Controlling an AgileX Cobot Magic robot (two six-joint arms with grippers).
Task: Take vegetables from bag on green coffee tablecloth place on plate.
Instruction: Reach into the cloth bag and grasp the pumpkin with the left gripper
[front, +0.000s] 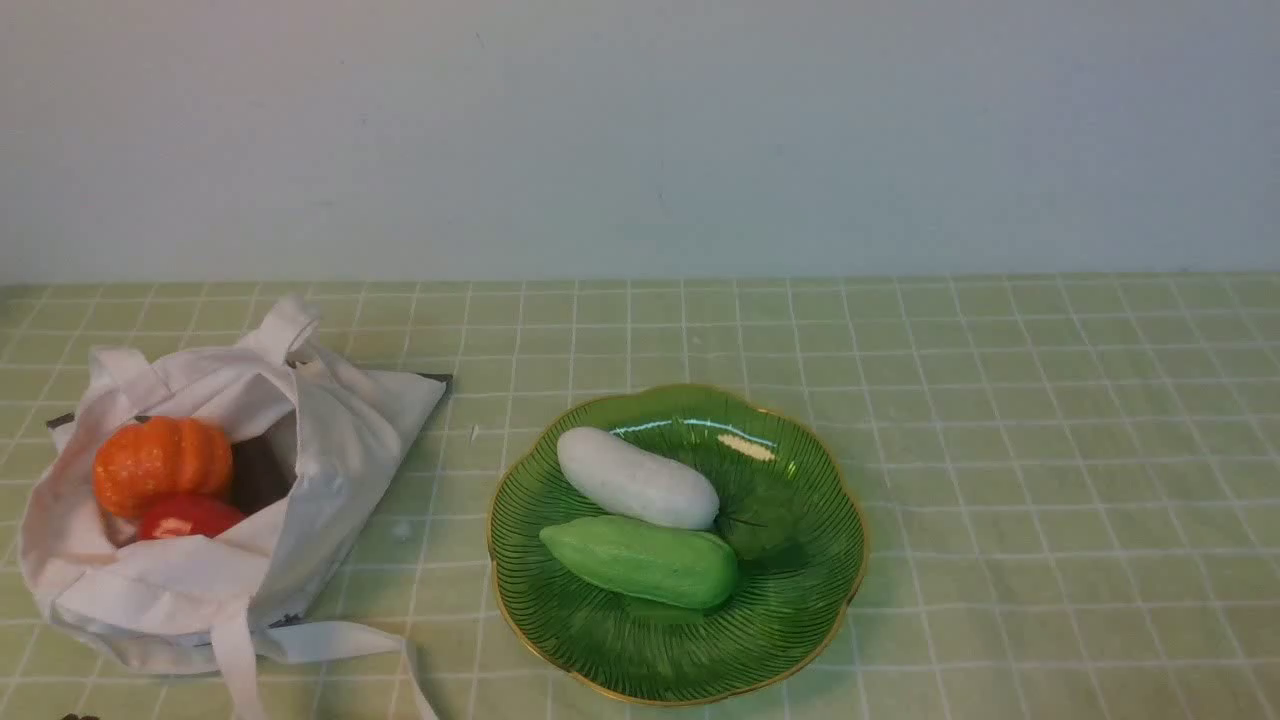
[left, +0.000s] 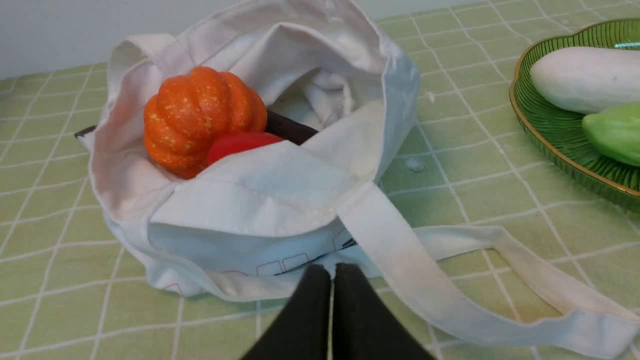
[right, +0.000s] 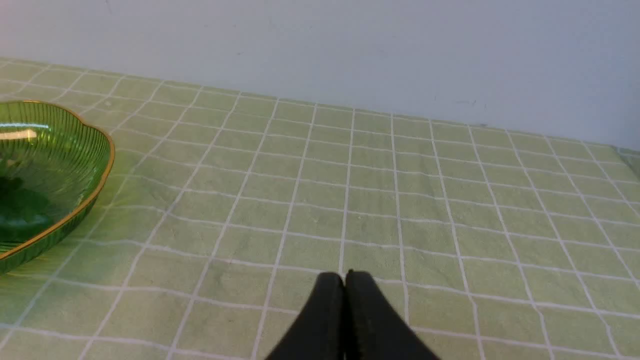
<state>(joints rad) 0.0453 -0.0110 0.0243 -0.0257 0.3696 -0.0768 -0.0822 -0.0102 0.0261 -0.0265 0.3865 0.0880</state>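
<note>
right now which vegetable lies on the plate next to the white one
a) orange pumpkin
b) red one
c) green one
c, the green vegetable lies beside the white one on the plate, while the pumpkin and red one are in the bag.

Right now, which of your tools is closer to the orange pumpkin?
My left tool. It hovers just on my side of the bag holding the pumpkin; my right tool is off beyond the plate.
</note>
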